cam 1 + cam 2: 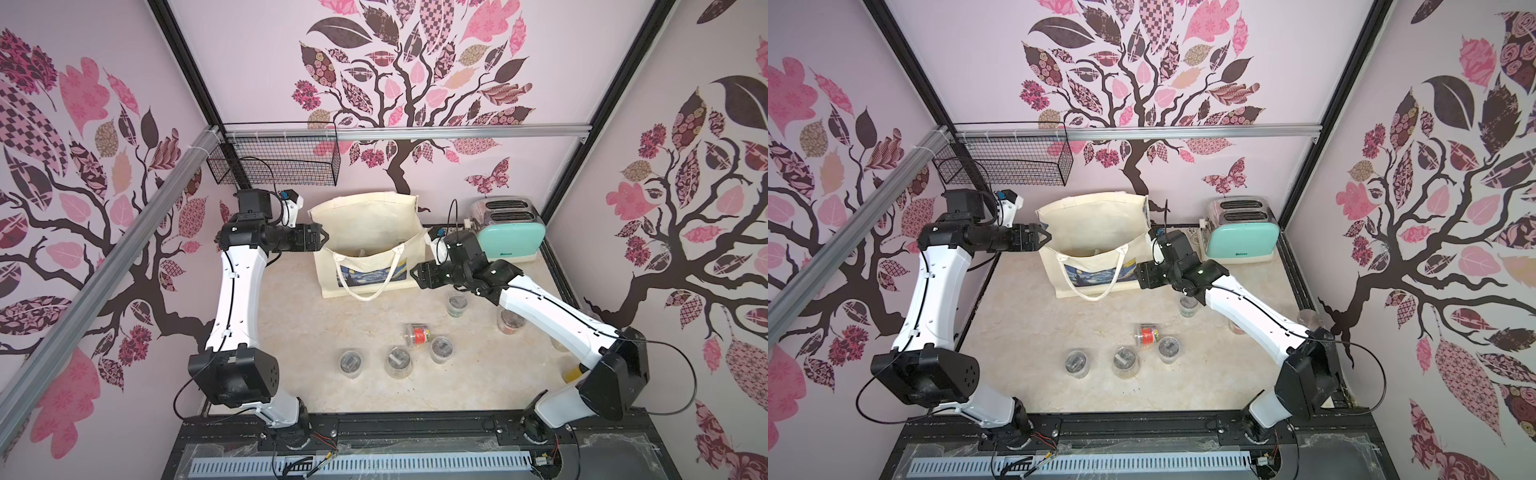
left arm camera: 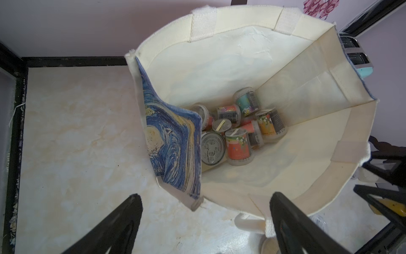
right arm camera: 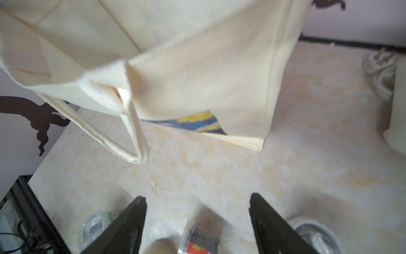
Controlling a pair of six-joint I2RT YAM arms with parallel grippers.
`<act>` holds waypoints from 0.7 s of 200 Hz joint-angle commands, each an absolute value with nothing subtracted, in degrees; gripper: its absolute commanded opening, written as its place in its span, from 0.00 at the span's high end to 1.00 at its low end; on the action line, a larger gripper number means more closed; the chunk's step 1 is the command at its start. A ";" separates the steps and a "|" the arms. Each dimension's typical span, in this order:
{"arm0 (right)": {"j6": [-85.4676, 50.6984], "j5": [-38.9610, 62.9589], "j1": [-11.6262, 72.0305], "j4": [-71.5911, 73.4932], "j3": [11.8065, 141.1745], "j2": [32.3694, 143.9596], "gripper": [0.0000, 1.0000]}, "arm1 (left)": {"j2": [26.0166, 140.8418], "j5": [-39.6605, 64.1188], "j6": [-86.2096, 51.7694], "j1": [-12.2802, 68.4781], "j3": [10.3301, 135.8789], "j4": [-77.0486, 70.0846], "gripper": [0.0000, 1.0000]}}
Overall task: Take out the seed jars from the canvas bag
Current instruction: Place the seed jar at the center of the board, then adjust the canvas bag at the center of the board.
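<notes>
Tabletop (image 1: 332, 395): left hand (image 1: 325, 235), right hand (image 1: 414, 277) splayed, empty.

Pink tree-patterned walls (image 1: 257, 62); beige marbled tabletop (image 1: 311, 316)

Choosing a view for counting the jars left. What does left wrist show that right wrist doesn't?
Left wrist only: the inside of the bag, with jars heaped beside a pull-tab tin. Right wrist only: the bag's outer side, its hanging handle, a tipped jar on the table. Both: bag, table, and an open, empty gripper: left gripper, right gripper.
</notes>
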State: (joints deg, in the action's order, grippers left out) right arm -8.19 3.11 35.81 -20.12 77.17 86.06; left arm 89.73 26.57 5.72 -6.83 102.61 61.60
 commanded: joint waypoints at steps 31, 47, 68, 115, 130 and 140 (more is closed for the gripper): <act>14.35 5.64 28.87 -1.18 72.91 85.33 0.19 | 87.43 23.17 3.98 -7.09 99.82 67.97 0.06; 16.94 10.07 27.01 4.21 71.09 86.11 0.20 | 87.01 23.75 1.68 -7.12 99.10 67.37 0.07; 20.89 13.36 26.72 10.41 69.33 87.75 0.22 | 86.83 23.25 -2.79 -7.12 97.84 65.27 0.12; 22.11 18.87 26.32 12.41 71.23 92.91 0.43 | 87.85 23.27 -10.31 -7.11 97.46 63.46 0.19; 21.89 18.84 25.82 12.46 71.49 93.81 0.47 | 87.65 23.54 -10.89 -7.11 97.38 63.00 0.19; 21.72 17.87 25.54 13.15 71.24 94.08 0.47 | 87.54 24.05 -11.16 -7.12 97.43 62.76 0.19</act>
